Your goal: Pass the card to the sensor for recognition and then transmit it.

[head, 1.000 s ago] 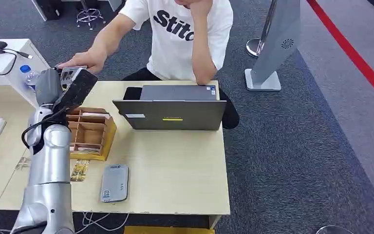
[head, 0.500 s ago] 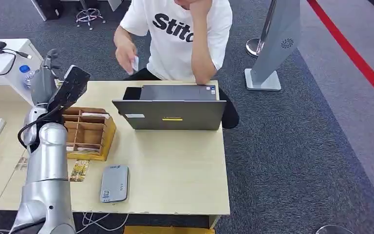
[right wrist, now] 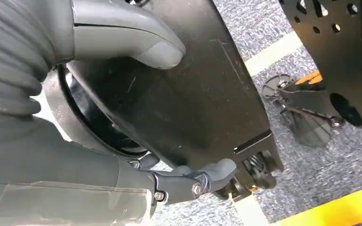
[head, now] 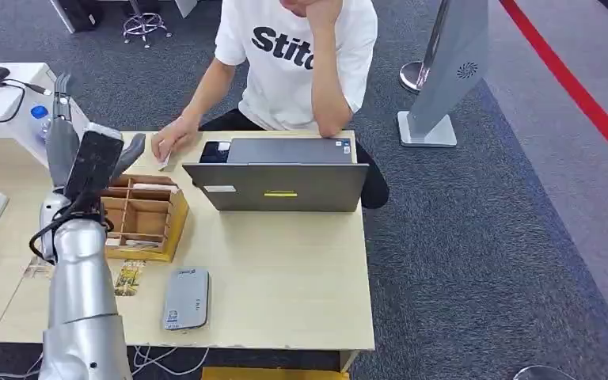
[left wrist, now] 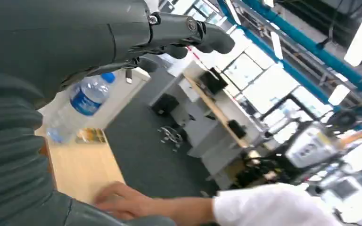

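Card [head: 164, 161] sits under the person's hand [head: 172, 142] on the bench [head: 285, 269], so we judge the handover done, our left hand [head: 67, 131] raised, released, fingers spread.

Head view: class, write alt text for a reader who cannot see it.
The robot's left hand is raised, open and empty, above a wooden organiser on a desk. A seated person's hand holds a card beside a laptop.
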Controlling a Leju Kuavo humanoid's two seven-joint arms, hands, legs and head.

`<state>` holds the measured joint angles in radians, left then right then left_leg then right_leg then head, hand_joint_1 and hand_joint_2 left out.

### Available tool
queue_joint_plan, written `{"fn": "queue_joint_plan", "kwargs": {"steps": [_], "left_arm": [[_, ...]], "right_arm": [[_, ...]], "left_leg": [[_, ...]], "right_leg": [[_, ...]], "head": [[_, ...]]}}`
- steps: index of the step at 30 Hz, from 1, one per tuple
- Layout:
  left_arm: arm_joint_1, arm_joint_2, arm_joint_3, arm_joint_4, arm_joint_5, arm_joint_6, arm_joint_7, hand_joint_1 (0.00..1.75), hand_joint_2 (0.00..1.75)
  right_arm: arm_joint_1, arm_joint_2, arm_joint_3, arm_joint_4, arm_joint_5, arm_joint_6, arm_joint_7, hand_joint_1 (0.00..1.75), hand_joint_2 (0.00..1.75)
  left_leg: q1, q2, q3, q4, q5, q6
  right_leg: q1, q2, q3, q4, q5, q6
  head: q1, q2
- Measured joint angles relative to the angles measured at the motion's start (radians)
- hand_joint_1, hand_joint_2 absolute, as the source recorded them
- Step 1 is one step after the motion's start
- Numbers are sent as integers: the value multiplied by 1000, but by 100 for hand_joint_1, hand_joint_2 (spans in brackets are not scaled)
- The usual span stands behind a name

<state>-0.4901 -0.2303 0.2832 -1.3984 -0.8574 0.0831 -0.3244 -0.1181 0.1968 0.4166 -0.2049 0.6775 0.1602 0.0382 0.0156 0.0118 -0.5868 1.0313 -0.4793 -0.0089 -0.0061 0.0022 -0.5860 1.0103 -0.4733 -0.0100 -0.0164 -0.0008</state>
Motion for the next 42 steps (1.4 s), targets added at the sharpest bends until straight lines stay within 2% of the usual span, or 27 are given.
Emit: {"fn": "queue_joint_plan", "kwargs": {"steps": [2,4,6,9,11,18,24,26,28,30,32,34,37,42], "left_arm": [[129,-21,-53,-127,67,27,-63,0,175],[264,-28,-117,-226,81,110,-117,0,175],[373,-29,-170,-302,79,182,-138,0,175],[466,-27,-216,-363,79,208,-139,0,175],[513,-26,-237,-393,80,211,-140,0,175],[561,-22,-263,-438,86,213,-139,0,175],[669,-37,-272,-440,45,200,-93,0,175],[699,-49,-272,-436,0,213,-79,0,175],[716,-48,-271,-433,-138,228,-37,0,175],[715,-42,-271,-430,-306,184,33,0,175],[707,-6,-271,-409,-520,171,105,0,175],[685,46,-272,-366,-656,179,162,0,175],[657,114,-276,-301,-703,185,190,0,175],[632,167,-282,-251,-710,190,199,0,175]], "right_arm": [[2,0,-5,0,-38,-8,21,0,175],[2,0,-8,0,-49,-12,34,0,175],[2,0,-14,0,-49,-14,43,0,175],[2,0,-23,0,-49,-20,49,0,175],[2,0,-27,0,-49,-21,50,0,175],[2,0,-32,0,-49,-21,54,0,175],[4,0,-52,0,-50,-44,78,0,175],[4,0,-62,0,-50,-47,85,0,175],[4,0,-67,0,-50,-47,88,0,175],[4,0,-72,0,-50,-48,93,0,175],[4,1,-73,0,-50,-46,94,0,175],[4,1,-73,0,-50,-43,92,0,175],[4,1,-74,0,-50,-41,88,0,175],[4,1,-76,0,-50,-41,87,0,175]], "left_leg": [[-2,3,1,0,-3,2],[-2,4,2,0,-4,2],[-2,3,2,0,-6,3],[-2,-1,2,0,-6,4],[-2,-1,2,0,-6,4],[-2,-2,3,0,-6,4],[-2,-1,3,0,-7,4],[-2,-1,3,0,-7,4],[-2,-1,3,0,-7,4],[-2,-2,3,0,-7,4],[-2,-1,4,0,-7,4],[-2,-1,4,0,-7,4],[-1,-1,5,0,-6,3],[-2,-1,4,0,-6,3]], "right_leg": [[-1,2,0,0,-1,1],[-1,2,0,0,-3,1],[-1,1,1,-1,-5,3],[-1,-3,3,-1,-7,3],[-1,-3,2,-1,-7,3],[-1,-4,4,-1,-7,3],[-1,-3,4,-1,-7,3],[-1,-4,4,-1,-8,3],[-1,-4,4,-1,-8,3],[-2,-4,4,-1,-8,3],[-1,-4,4,-1,-7,3],[-1,-4,4,-1,-7,3],[-1,-4,4,0,-7,3],[-1,-3,4,0,-7,3]], "head": [[0,0],[0,0],[0,0],[0,0],[0,0],[0,0],[0,0],[0,0],[0,0],[0,0],[0,0],[0,0],[0,0],[0,0]]}}
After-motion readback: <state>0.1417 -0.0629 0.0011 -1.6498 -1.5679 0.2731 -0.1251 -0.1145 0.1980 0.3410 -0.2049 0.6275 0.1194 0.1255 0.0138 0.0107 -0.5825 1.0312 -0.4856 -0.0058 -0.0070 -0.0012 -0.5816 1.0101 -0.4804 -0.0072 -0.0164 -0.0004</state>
